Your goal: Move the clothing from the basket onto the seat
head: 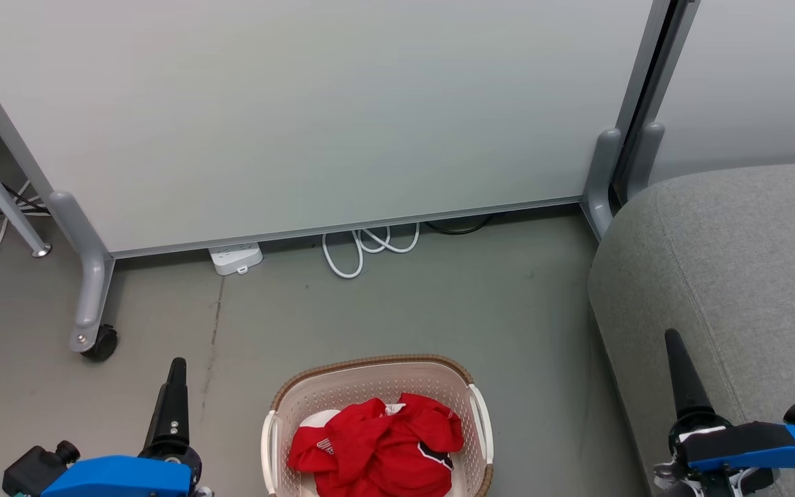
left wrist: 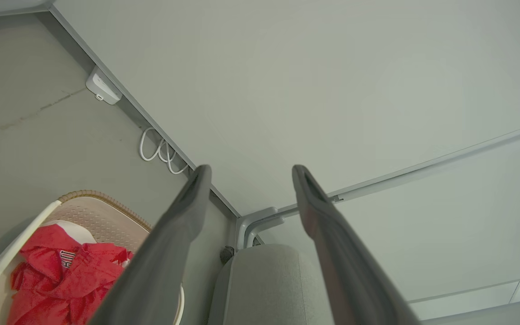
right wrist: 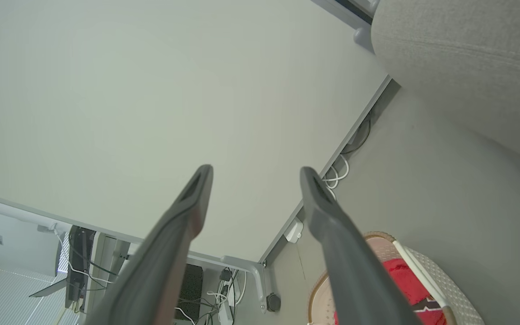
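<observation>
The clothing is lying heaped in the basket, with none showing on the seat to the basket's right. The left gripper and right gripper are hovering open and empty beside the basket, so the whole job appears undone.

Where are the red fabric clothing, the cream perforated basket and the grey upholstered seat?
red fabric clothing (head: 377, 449), head view, heap's middle
cream perforated basket (head: 370, 361), head view, far rim
grey upholstered seat (head: 749, 262), head view, bare top

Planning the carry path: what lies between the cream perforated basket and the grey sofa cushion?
Bare grey floor separates the cream perforated laundry basket from the grey fabric sofa cushion, seen in the head view.
</observation>
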### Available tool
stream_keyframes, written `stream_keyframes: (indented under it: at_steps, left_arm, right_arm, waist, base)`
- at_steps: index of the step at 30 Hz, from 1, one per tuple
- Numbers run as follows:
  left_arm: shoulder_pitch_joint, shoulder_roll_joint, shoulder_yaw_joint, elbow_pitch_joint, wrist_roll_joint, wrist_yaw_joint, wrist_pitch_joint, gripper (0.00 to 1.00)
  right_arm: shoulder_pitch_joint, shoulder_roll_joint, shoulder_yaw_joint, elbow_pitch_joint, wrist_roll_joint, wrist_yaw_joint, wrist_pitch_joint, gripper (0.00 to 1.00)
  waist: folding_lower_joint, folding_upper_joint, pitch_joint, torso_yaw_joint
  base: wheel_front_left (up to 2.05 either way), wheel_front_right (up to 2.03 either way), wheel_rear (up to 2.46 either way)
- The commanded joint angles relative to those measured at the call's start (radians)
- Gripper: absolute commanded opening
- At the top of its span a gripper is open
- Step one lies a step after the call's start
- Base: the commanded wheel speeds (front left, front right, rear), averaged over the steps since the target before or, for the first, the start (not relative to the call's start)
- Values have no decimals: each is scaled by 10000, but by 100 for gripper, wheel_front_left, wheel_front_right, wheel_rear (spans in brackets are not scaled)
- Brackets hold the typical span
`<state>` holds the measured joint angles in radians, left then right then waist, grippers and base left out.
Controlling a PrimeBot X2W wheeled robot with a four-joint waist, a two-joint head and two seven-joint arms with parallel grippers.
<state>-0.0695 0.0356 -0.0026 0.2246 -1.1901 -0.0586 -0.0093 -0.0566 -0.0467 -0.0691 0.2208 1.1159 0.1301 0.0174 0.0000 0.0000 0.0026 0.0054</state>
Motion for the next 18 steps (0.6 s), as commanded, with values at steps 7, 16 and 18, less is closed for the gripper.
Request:
stream_keyframes:
  at_steps: [7, 16, 18]
  left_arm:
    - [5, 173, -516, -227, 2800, 235, -537, 100]
    - [17, 205, -706, -266, 3729, 269, -744, 100]
    - [-4, 202, -768, -257, 3989, 286, -802, 100]
  right_arm:
    - [95, -28, 157, -571, -2433, 6, -316, 100]
    - [194, -31, 163, -669, -3267, 6, -415, 100]
    - [231, -32, 128, -703, -3538, 6, -452, 100]
  waist:
    - [0, 0, -19, 14]
    - [0, 0, -41, 32]
    - [0, 0, -42, 50]
  base:
    - [0, 0, 0]
    - [0, 0, 0]
    - [0, 0, 0]
